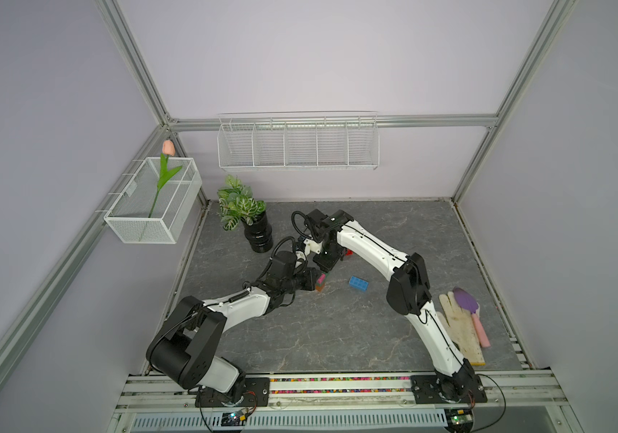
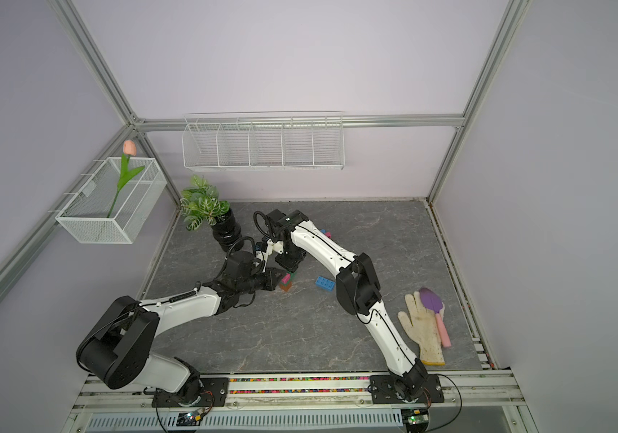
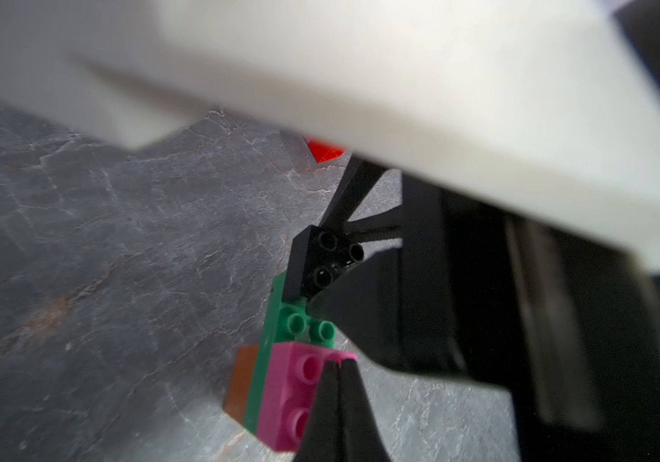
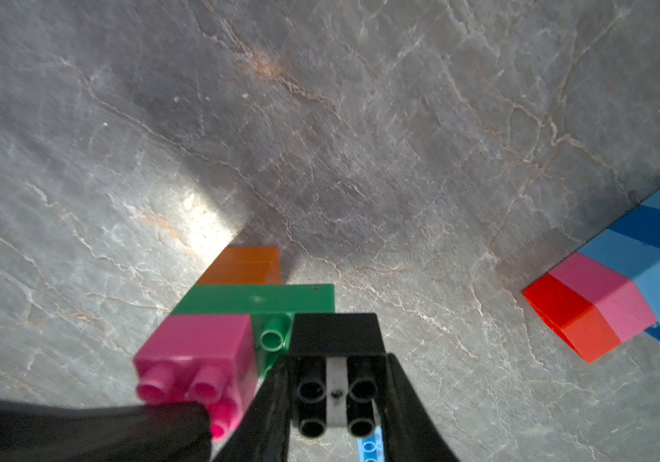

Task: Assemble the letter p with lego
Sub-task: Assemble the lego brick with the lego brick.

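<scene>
Low centre in the right wrist view, right fingers (image 4: 272, 400) clamp the black brick (image 4: 336, 332) over the green brick (image 4: 256, 298) beside the pink brick (image 4: 196, 344); press squarely down while left fingers (image 3: 344, 412), together, brace the pink one

Both arms look the same tbh: left arm (image 1: 251, 308) and right arm (image 1: 371, 243) have white shells, chunky black joints, thin black cables (image 1: 233, 297) running along them and looping at the wrists. Black wedge-shaped left pincer (image 3: 337, 374), right pincer (image 4: 336, 380). Screwed black base plates (image 1: 258, 388).
</scene>
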Robot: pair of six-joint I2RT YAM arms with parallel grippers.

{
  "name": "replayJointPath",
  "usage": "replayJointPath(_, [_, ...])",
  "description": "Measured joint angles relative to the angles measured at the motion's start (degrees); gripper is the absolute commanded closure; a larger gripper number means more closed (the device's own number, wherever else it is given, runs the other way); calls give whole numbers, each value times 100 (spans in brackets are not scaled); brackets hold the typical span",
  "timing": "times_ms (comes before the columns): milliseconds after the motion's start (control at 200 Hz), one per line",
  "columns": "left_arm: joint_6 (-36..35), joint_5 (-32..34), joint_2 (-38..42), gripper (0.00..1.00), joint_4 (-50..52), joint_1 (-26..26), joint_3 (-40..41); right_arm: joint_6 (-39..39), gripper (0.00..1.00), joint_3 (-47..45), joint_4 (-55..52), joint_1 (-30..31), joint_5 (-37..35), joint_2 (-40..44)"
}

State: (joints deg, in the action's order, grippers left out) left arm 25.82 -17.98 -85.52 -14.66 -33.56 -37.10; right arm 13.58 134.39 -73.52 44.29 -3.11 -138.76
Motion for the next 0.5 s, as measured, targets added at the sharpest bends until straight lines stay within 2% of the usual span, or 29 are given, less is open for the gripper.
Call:
replayJointPath(215, [-2,-2,0,100,0,0,0,-72,54,-26,11,-7,44,11])
replayJointPath(315, [0,-4,0,100,2,0,0,-157,49,-52,7,-24,127,11])
replayJointPath(500, [-2,-2,4,100,4,0,0,-278,46,-52,2,-98,216,48])
